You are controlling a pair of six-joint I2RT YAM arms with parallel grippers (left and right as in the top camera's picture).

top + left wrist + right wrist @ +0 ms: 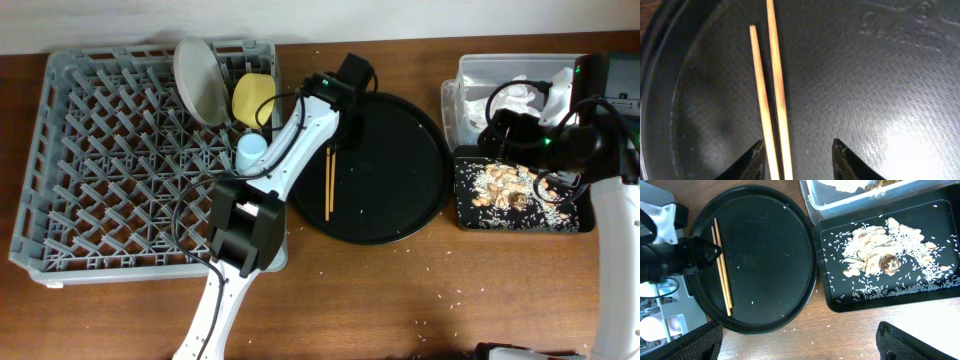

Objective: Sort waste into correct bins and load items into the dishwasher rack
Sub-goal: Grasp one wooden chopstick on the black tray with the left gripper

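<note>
L claw [799, 162] open, empty, astride chopsticks [779, 95] on round black tray [880, 75]; closing may pinch one stick only, other rolls; R claw [800, 345] open, empty.

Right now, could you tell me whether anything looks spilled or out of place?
Yes: small pale grains lie scattered on the wooden table in front of the round black tray and the shallow black tray, outside any bin. The chopsticks lie on the round tray, not in the dishwasher rack.
</note>
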